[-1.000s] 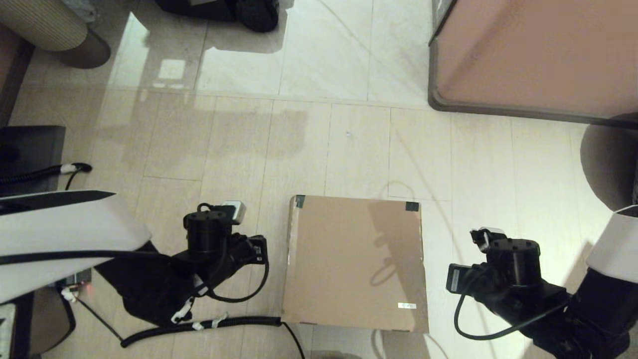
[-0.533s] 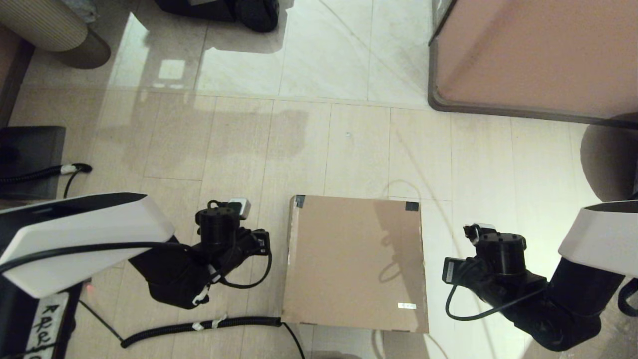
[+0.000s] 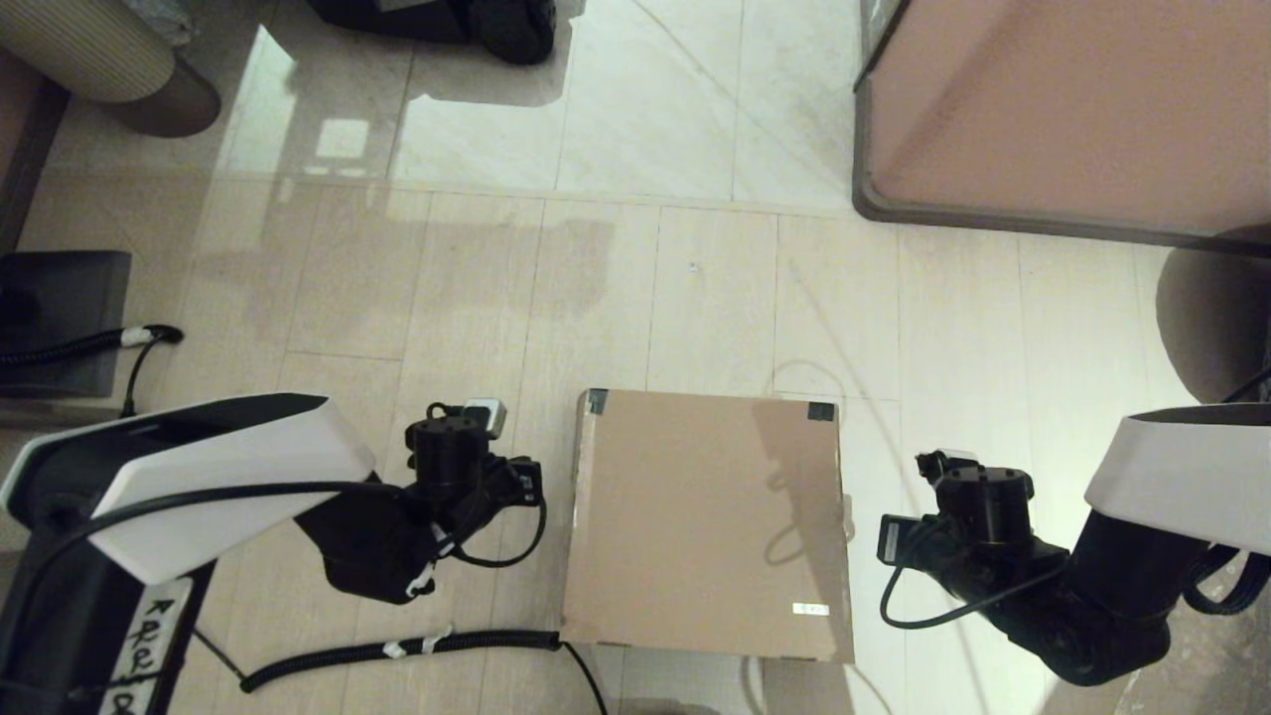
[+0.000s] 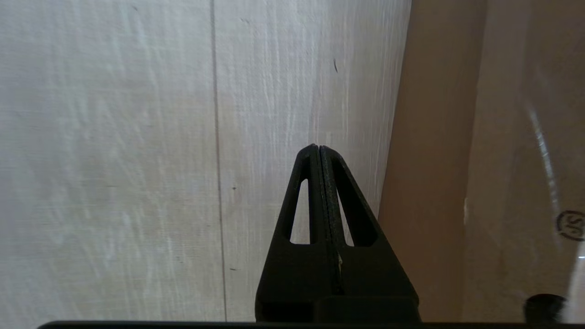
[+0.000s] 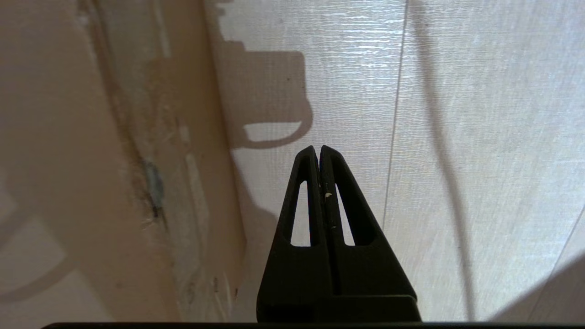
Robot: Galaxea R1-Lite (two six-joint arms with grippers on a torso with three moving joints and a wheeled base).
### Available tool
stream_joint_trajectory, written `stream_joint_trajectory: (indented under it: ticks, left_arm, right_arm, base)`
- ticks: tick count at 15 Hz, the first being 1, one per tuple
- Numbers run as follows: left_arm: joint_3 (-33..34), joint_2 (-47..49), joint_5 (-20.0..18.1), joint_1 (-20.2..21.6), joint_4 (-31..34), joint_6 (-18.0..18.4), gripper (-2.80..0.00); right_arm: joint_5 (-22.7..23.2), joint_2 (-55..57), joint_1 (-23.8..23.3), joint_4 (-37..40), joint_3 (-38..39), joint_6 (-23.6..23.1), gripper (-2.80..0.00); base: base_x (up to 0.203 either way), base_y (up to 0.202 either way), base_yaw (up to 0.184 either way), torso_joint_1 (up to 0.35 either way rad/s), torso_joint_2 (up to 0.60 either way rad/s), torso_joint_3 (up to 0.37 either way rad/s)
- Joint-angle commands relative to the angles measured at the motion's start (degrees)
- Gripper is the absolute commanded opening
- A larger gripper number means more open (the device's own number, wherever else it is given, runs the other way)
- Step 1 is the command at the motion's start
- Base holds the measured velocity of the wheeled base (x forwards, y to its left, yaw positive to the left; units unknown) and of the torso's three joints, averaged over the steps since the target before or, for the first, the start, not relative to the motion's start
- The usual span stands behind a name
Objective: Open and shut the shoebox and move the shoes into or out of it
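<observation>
The shoebox (image 3: 705, 521) lies on the tiled floor with its lid flat and closed, dark tape on its two far corners and a small white label near the front right. No shoes show in any view. My left gripper (image 4: 318, 148) points down at the floor just left of the box's side wall (image 4: 434, 160), shut and empty; its wrist (image 3: 457, 467) hides the fingers in the head view. My right gripper (image 5: 319, 149) is also shut and empty, over the floor just right of the box wall (image 5: 91, 160), under its wrist (image 3: 978, 506).
A pinkish-brown cabinet (image 3: 1072, 109) with a dark base stands at the far right. A black corrugated cable (image 3: 397, 650) runs along the floor to the box's front left corner. A dark block (image 3: 60, 318) sits at the left, a round dark base (image 3: 1211, 328) at the right.
Both grippers have come down towards the floor, with only a little sideways or forward movement. The box has not moved and both grippers stay shut.
</observation>
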Motion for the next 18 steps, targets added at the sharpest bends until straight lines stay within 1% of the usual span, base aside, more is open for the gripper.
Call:
stream_joint_trajectory:
  ticks: [1, 6, 10, 12, 18]
  left_arm:
    - [-0.5, 1.6, 0.0, -0.4, -0.3, 0.1, -2.80]
    - [-4.1, 2.9, 0.0, -1.1, 1.2, 0.1, -2.80]
    - [-4.3, 3.6, 0.0, -1.1, 1.3, 0.2, -2.80]
    - [-5.3, 4.3, 0.1, -1.4, 1.3, 0.8, -2.80]
    - [-6.4, 6.0, 0.1, -1.8, 1.3, 0.8, -2.80]
  right_arm:
    - [-0.1, 0.5, -0.6, -0.4, 0.6, 0.1, -2.80]
    - [-0.1, 0.9, -1.2, -0.4, 0.0, 0.1, -2.80]
    - [-0.1, 1.0, -2.4, -0.4, 0.1, 0.1, -2.80]
    - [-0.1, 1.8, -2.4, -0.4, -0.4, 0.1, -2.80]
    - [-0.1, 4.3, -2.0, -0.4, -2.9, 0.0, -2.80]
  base:
    - [0.000, 0.000, 0.000, 0.000, 0.00, 0.000]
    - [0.000, 0.000, 0.000, 0.000, 0.00, 0.000]
    - [0.000, 0.000, 0.000, 0.000, 0.00, 0.000]
    - [0.000, 0.000, 0.000, 0.000, 0.00, 0.000]
    - [0.000, 0.000, 0.000, 0.000, 0.00, 0.000]
